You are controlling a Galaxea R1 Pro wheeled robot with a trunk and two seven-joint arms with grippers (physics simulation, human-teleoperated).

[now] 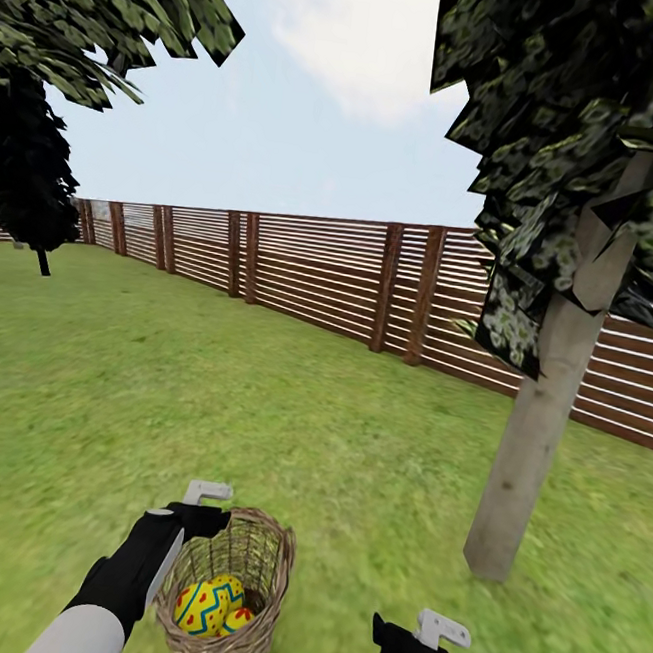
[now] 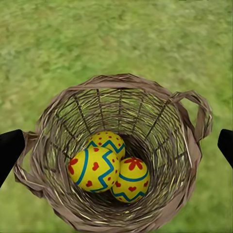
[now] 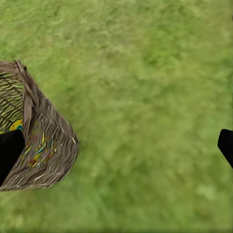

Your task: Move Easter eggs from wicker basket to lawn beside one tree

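the three easter eggs [image 2: 108,167] lie clustered at the bottom of the wicker basket [image 2: 194,145], touching one another, each resting partly on its side so the long axes tilt rather than stand upright; none has been taken out yet. the basket stands upright on the lawn [image 1: 258,400], near the robot and a little left of centre in the head view, its open mouth facing up. the left gripper [image 1: 202,507] sits directly above the basket's far-left rim, and in the left wrist view its two dark fingertips [image 2: 9,150] frame the whole rim, so the jaws stand wide apart and empty, with the eggs straight below along the line of the fingers. the right gripper [image 1: 425,634] hangs to the right of the basket, apart from it, above bare grass; its fingers also sit wide and hold nothing. the left arm is clearly the nearer one, and i judge the coming move to be a straight descent into the basket, narrowing onto the topmost egg. the tree [image 1: 537,429] with the pale trunk stands to the right and a little farther off, near the fence [image 1: 323,266].
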